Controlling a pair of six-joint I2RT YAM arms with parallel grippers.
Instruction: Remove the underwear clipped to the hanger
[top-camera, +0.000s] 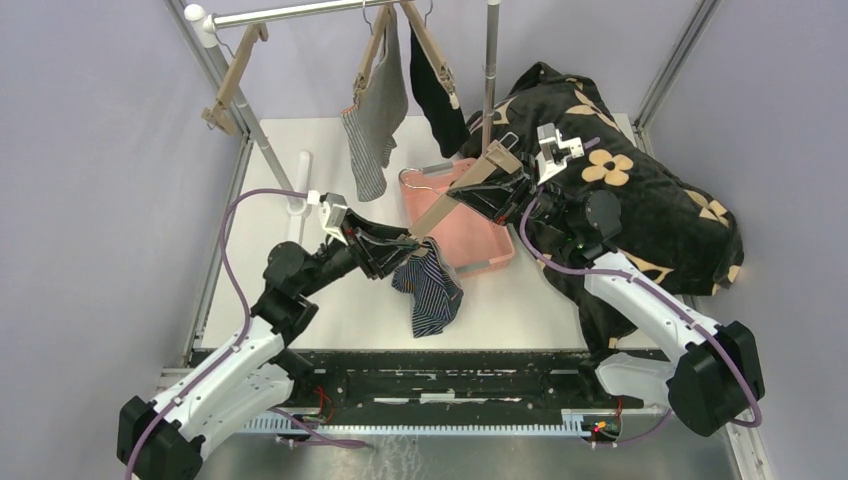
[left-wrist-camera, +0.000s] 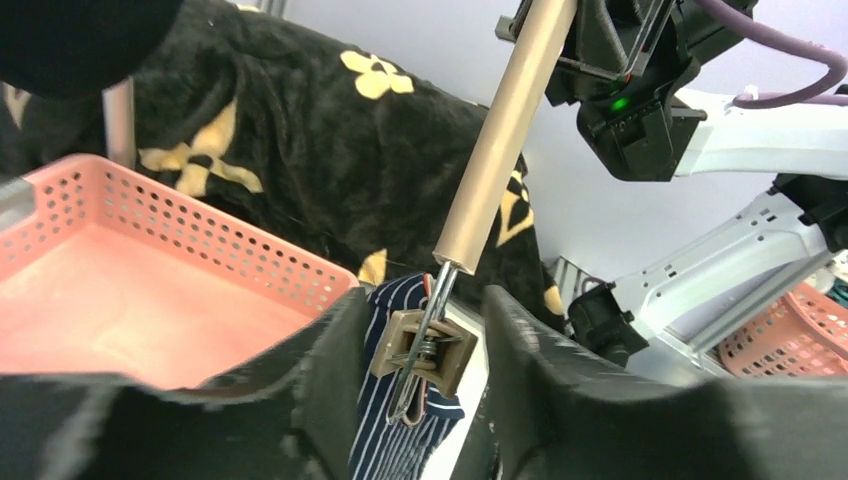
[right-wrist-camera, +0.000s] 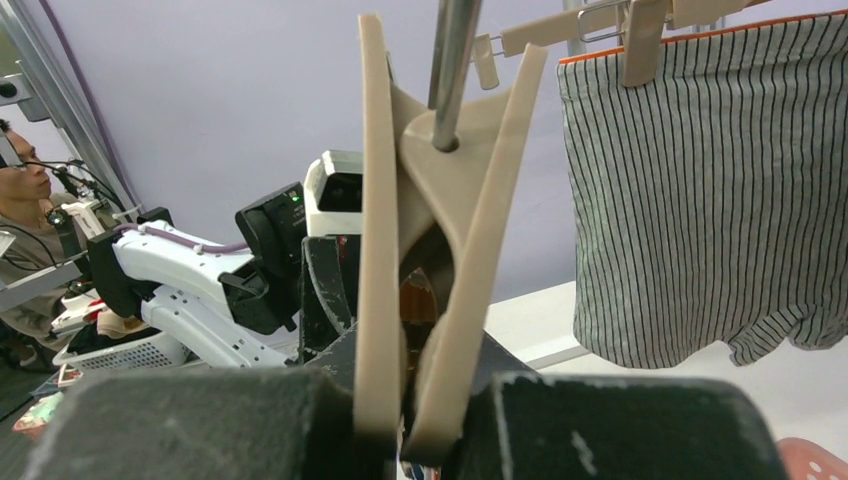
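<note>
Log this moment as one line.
right fingers: shut on hanger | left fingers: open, either side of clip | navy underwear: clipped | grey underwear, black underwear: hanging from rail

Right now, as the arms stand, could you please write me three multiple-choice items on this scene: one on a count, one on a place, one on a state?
1. How many pieces of underwear hang at the rail?
A. one
B. two
C. four

2. Where is the navy striped underwear?
A. clipped to the hanger that the right gripper holds
B. on the rail
C. in the pink basket

3. The right gripper is:
A. open, touching nothing
B. shut on the navy striped underwear
C. shut on the hanger

Answers:
1 B: only the grey striped underwear and the black underwear hang there.
2 A: a clip at the hanger's low end pinches it.
3 C: its fingers press the hanger from both sides.
</note>
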